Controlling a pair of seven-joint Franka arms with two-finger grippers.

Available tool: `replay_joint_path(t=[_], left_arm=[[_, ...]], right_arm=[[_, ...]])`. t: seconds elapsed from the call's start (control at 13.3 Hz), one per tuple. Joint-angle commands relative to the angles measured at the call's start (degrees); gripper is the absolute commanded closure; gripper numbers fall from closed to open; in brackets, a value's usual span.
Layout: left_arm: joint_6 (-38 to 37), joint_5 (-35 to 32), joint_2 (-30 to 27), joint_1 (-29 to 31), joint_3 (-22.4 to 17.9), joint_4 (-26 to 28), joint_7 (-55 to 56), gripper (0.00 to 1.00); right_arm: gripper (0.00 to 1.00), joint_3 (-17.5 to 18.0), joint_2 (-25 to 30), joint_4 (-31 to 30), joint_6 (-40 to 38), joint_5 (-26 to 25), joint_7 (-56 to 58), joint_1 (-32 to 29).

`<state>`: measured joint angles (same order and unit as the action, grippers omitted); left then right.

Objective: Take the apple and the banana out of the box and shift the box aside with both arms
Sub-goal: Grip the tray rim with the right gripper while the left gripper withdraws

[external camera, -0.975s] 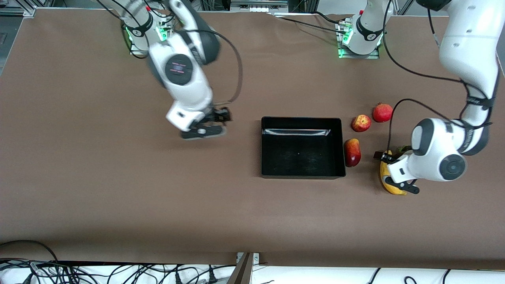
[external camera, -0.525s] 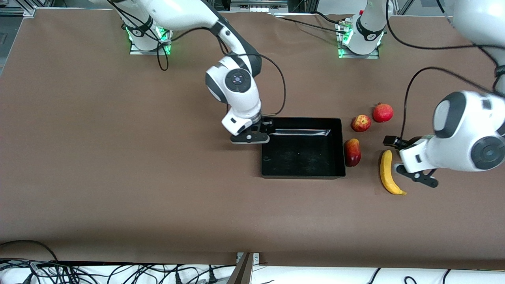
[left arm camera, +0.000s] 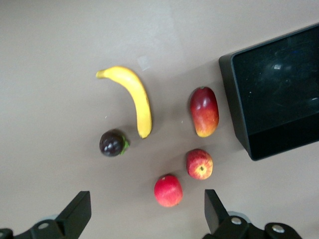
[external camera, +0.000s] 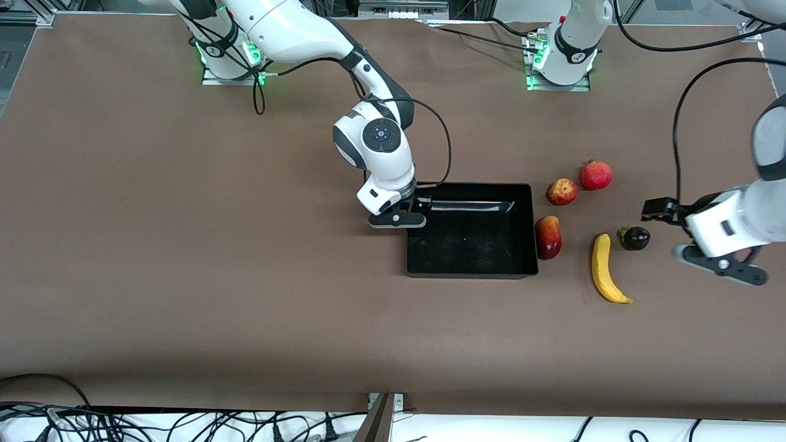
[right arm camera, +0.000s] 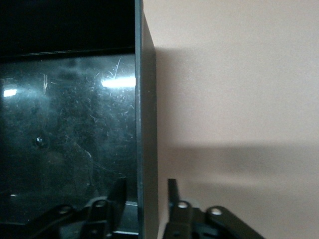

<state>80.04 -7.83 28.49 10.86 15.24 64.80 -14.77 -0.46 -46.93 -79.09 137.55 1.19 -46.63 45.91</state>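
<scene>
No readable text, labels, brands or numbers in any view — nothing on the shallow black plastic tray [external camera: 470,264], the brown table surface [external camera: 184,276], or the small toy fruits such as the long yellow banana [external camera: 604,269]. White arm housings carry only small dark marks — too tiny to read.

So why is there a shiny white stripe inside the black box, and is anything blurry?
In the front view, light glares off the glossy wall inside the box. In the right wrist view, bright glints show scratches on its floor, and the wall casts a soft shadow on the table. The left gripper looks a bit smeared in the front view.
</scene>
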Motion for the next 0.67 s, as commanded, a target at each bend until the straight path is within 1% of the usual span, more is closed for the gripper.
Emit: replay_joint_path(t=[0.0, 0.07, 0.15, 0.22, 0.38, 0.45, 0.53, 0.6], left_arm=[[-1.7, -0.1, -5.0, -1.4, -2.0, 1.4, 2.5, 0.0], [1.3, 1.0, -11.7, -4.2, -6.4, 9.3, 6.9, 0.0], [6.1, 3.4, -17.8, -7.9, -11.7, 17.4, 8.9, 0.0], [10.0, 3.7, -21.7, -9.8, -14.1, 21.8, 8.6, 0.0], [10.8, 3.6, -23.5, -10.2, -14.3, 24.4, 9.1, 0.0], [11.0, 3.7, -24.3, -10.2, -14.3, 25.5, 8.7, 0.0], [12.8, 3.9, -24.4, -10.1, -14.4, 25.7, 9.1, 0.0], [13.7, 3.9, -25.8, -10.2, -14.4, 27.0, 9.9, 0.0]], right_arm=[[1.0, -1.3, 0.2, 1.1, -1.1, -2.3, 0.2, 0.6], [1.0, -1.6, 0.9, 1.1, -2.6, -2.8, 0.7, 0.3], [1.0, -2.9, 2.4, 1.1, -5.6, -2.8, 3.2, 0.1], [1.0, -3.7, 4.5, 1.0, -8.9, -2.2, 6.3, -0.3], [1.0, -4.4, 8.8, 0.4, -15.8, -1.8, 12.8, -4.1], [1.0, -4.4, 10.9, -0.5, -17.7, -1.8, 17.5, -7.0], [1.0, -4.4, 12.8, -1.9, -18.7, -1.7, 21.4, -9.8], [1.0, -4.4, 14.6, -4.2, -19.8, -1.7, 23.4, -12.0]])
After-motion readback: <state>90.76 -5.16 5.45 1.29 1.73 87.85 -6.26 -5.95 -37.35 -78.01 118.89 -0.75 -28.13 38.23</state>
